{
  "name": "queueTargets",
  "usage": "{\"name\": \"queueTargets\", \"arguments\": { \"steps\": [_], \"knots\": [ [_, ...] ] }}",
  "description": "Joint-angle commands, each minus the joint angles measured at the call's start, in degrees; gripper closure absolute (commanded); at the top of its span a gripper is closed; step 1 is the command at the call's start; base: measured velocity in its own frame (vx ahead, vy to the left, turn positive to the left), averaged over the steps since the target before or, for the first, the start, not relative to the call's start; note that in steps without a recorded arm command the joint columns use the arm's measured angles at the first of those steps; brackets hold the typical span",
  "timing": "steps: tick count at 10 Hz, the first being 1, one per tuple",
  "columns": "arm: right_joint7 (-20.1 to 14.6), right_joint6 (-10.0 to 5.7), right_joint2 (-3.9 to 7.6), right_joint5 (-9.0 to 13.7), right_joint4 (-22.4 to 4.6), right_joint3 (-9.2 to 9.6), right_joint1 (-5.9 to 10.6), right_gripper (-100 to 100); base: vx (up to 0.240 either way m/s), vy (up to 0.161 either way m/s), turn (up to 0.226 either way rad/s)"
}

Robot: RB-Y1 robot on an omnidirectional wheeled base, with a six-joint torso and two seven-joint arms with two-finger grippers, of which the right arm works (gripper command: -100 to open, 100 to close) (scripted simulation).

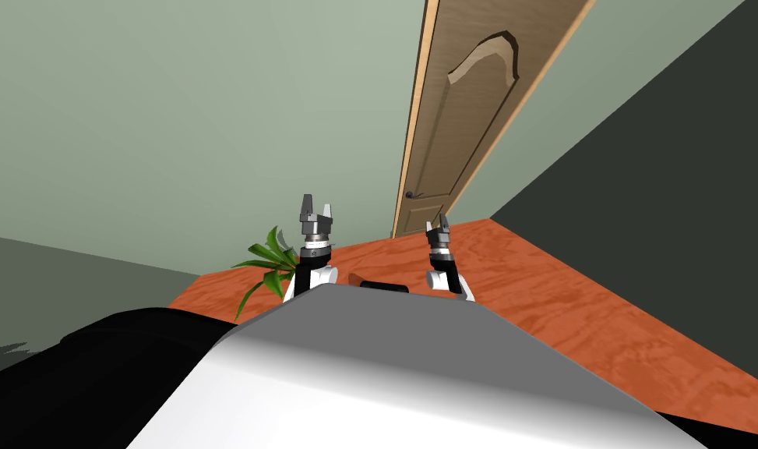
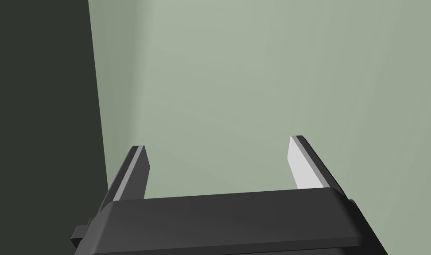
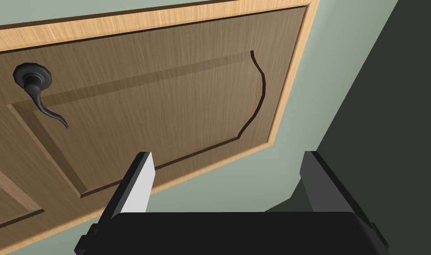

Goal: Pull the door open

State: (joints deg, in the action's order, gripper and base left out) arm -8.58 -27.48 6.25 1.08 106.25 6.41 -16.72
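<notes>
- Facing a brown panelled door at upper centre-right of the head view, flush within its paler frame; judged not yet opened at all.
- Dark lever handle set on a round rose, low on the door's left edge in the head view; from the right wrist, off to one side of the fingers and well apart from them.
- Right gripper raised just right of centre in the head view, fingers spread wide, holding nothing, aimed at the door panel rather than at the lever.
- Left gripper raised just left of centre, likewise spread and empty, turned to the pale green wall.
- Step in hand, as a judgement: closing in on the lever.
  - Shorten the gap across the orange-red floor first.
  - Swing the right hand sideways until the lever's bar sits between the fingers, then come in square to the door.
  - Grip the straight part near the rose, not the curled tip, where slipping looks likelier.
  - Press down, then draw back along an arc about the far edge, presumably the hinge side.
  - Leave room for the door's swing by backing away while pulling.
- Containers: a green plant at lower left of centre, its base hidden behind the left forearm, so impossible to tell what holds it.
</notes>
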Motion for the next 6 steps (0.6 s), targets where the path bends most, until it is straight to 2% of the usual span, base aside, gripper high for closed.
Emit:
{"name": "queueTargets", "arguments": {
  "steps": [1,6],
  "knots": [
    [-0.55,-0.92,0.66,-0.12,-2.45,0.31,0.9,-100,0.104,-0.023,-0.002],
    [-1.95,-3.39,2.44,-0.59,-10.54,1.34,4.46,-100,0.098,-0.017,-0.003]
  ]
}}
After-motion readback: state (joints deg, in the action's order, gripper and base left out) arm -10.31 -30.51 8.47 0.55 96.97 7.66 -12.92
